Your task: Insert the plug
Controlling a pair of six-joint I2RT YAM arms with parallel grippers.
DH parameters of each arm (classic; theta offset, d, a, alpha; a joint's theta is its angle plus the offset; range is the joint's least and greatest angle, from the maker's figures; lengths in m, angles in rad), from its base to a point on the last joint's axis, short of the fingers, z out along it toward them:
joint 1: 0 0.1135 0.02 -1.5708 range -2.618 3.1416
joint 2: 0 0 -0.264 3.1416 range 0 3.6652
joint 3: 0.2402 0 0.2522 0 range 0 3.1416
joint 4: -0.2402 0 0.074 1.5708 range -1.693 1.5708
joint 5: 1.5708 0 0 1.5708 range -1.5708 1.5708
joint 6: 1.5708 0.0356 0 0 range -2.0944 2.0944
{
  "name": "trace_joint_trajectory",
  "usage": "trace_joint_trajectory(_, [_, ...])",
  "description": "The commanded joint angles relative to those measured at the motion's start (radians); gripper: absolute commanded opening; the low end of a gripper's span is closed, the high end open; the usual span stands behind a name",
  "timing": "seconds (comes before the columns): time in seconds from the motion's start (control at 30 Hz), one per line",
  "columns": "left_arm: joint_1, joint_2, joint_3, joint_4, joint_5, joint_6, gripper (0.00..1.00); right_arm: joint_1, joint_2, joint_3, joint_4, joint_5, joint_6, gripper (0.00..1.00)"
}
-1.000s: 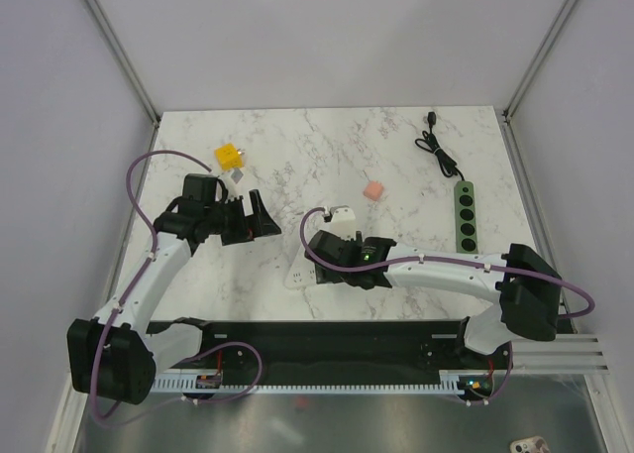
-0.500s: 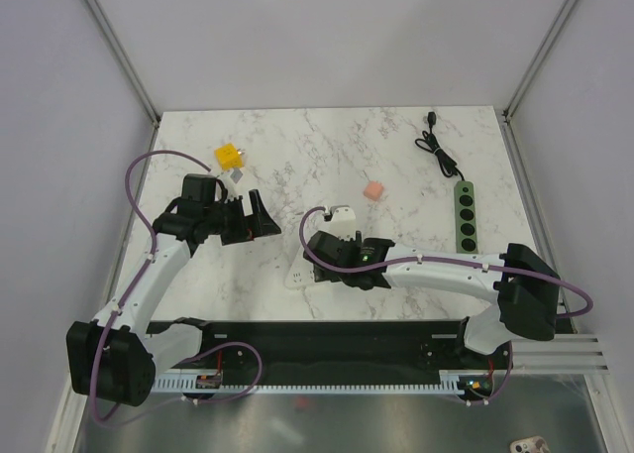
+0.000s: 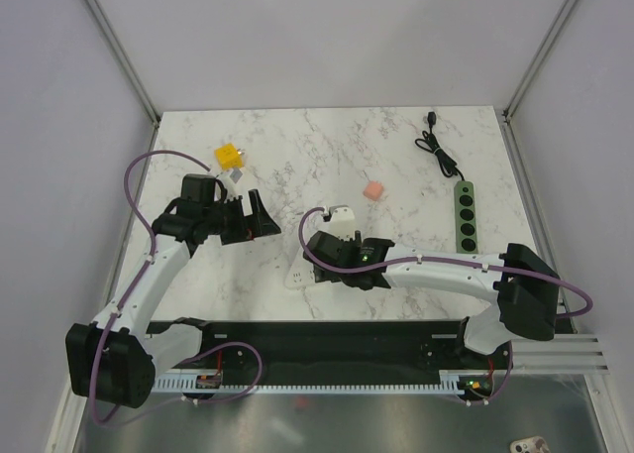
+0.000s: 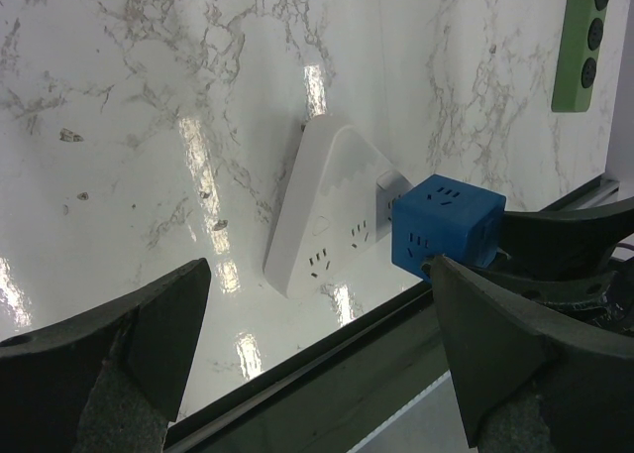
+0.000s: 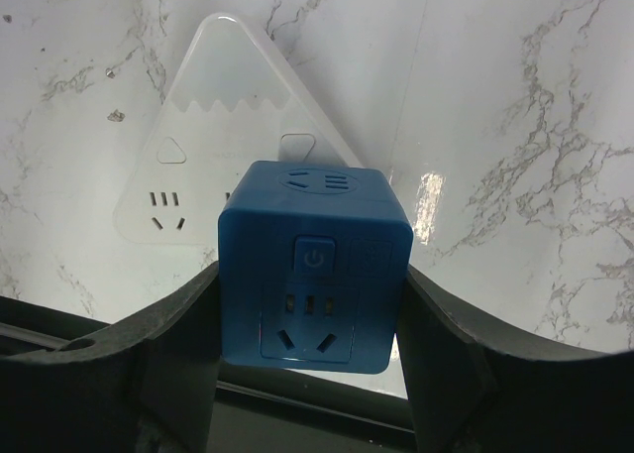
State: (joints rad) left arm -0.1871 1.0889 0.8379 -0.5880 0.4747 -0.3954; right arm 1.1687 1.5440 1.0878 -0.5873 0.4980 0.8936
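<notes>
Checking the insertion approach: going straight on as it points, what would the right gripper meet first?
The right gripper is shut on the blue cube adapter; the white triangular power strip lies directly ahead, so the cube would likely meet that first. The gap is unclear.

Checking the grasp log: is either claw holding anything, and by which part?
The right claw grips the blue cube adapter by two opposite side faces, close to the white triangular power strip. The left claw is open and empty.
</notes>
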Motion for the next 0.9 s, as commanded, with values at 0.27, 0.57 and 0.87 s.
trace_joint_trajectory(0.27, [0.002,-0.023,-0.003,0.033,0.005,0.041,1.0,0.003,0.001,0.03,-0.066,0.028,-0.005,0.0])
trace_joint_trajectory(0.57, [0.002,-0.023,-0.005,0.031,0.004,0.041,1.0,0.006,-0.009,0.014,-0.048,0.013,-0.008,0.0])
trace_joint_trajectory(0.87, [0.002,-0.024,-0.007,0.033,0.001,0.04,1.0,0.005,0.022,-0.032,0.012,0.007,0.016,0.0])
